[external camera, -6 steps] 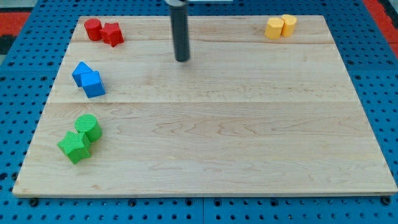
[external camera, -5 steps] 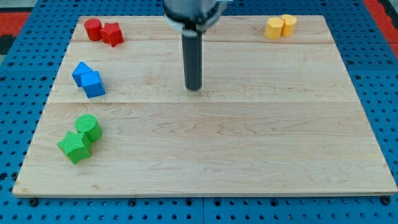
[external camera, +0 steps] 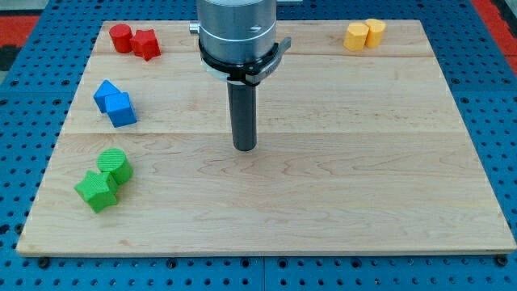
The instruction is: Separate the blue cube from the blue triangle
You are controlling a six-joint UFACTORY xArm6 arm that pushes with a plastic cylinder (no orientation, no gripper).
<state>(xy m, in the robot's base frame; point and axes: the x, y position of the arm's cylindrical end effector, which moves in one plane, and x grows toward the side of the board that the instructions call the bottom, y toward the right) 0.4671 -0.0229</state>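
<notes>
A: Board, then tip?
B: Wooden board (external camera: 339,194) on blue pegboard (external camera: 24,145). No pincer on me, just a rod holding nothing; my tip (external camera: 245,148) sits mid-board, well right of the blues.
A: Blues?
B: Blue cube (external camera: 121,109) touching blue triangle (external camera: 104,93), view's left.

Bright, even light falls over my worktop (external camera: 339,186) with no glare, and the wood grain reads sharp from edge to edge. My tip (external camera: 245,148) throws only a faint, soft shadow; nothing looks blurred.
</notes>
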